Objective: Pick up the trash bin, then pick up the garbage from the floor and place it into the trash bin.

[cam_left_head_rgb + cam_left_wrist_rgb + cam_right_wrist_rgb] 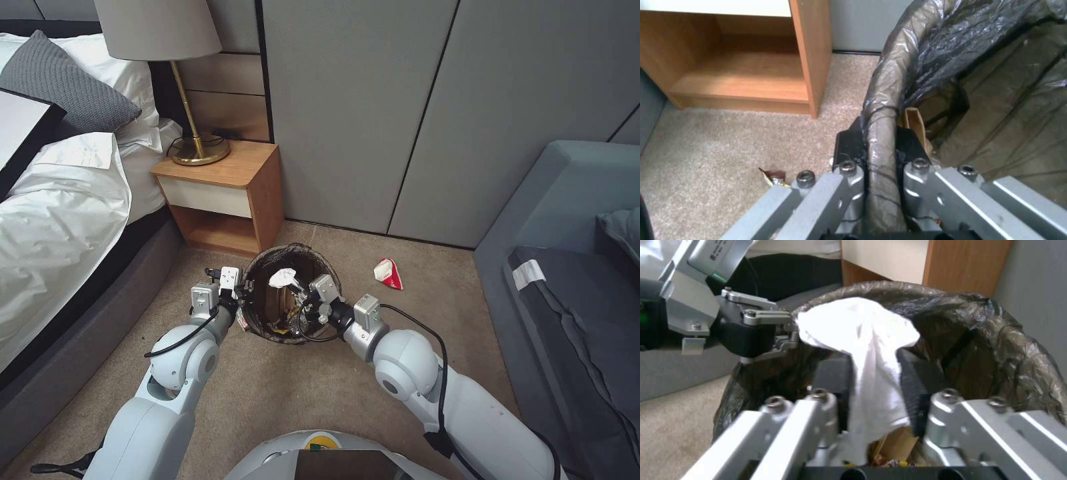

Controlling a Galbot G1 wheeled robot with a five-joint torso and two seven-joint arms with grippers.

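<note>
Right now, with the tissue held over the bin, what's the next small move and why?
Probably keep opening the right gripper: it is letting go of the white tissue above the mouth of the trash bin, whose rim the left gripper is clamping, so the tissue should drop inside. A red-and-white packet lies on the carpet.

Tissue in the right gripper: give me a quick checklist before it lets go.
1. Left gripper clamped on the bin rim: ok.
2. Right gripper shut on the tissue: no, already opening.
3. Tissue above the bin's opening: ok.
4. Room inside the bin: ok, a tan bag and wrappers sit low.
5. Floor cleared: not ok, a red-and-white packet lies near the wall, a small wrapper beside the bin.
</note>
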